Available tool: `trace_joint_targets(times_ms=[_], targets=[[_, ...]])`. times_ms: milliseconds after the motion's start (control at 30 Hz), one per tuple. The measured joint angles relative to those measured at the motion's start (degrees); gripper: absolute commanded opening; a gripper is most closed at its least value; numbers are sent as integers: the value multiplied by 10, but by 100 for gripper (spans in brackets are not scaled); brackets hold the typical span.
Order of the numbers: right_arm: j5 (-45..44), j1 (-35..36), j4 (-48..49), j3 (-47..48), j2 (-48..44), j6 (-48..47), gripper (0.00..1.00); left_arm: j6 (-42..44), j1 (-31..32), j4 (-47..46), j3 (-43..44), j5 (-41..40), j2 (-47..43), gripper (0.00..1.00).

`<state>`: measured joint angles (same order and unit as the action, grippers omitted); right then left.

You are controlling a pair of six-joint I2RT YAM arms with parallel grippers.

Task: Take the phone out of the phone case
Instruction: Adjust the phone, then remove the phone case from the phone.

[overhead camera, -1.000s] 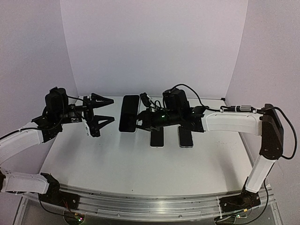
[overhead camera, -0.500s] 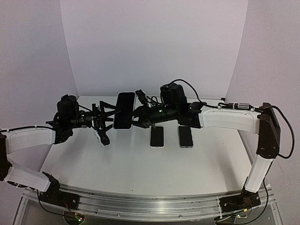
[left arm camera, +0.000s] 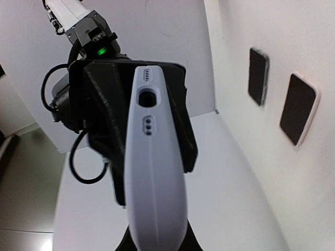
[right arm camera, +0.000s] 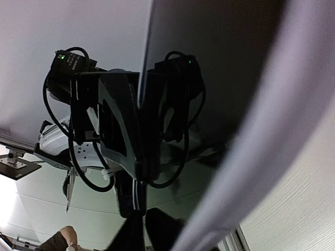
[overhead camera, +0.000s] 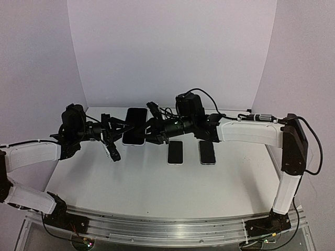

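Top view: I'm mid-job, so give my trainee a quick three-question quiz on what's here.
1. True or false: the cased phone lies flat on the table.
2. The spare phones lying on the table number: A one, B two, C four.
3. Fill in: the left gripper is ____ on the cased phone.
Key: 1 false, it is held up in the air; 2 B; 3 shut.
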<state>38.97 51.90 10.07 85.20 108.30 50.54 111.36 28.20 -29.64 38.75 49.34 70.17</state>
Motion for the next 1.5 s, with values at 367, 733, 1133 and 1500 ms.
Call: trace_joint_targets(times_ms=[367, 733, 1133, 1500], targets=[[-205, 2, -63, -110, -177, -215, 80, -273, 7, 329, 88, -16, -20, 0], [-245, 119, -38, -167, -221, -654, 60, -497, 7, 440, 140, -14, -7, 0], [-365, 114, 83, -191, -174, -795, 41, -543, 7, 462, 142, -12, -5, 0], [-392, 111, 102, -170, -137, -811, 4, -552, 7, 466, 143, -9, -5, 0]])
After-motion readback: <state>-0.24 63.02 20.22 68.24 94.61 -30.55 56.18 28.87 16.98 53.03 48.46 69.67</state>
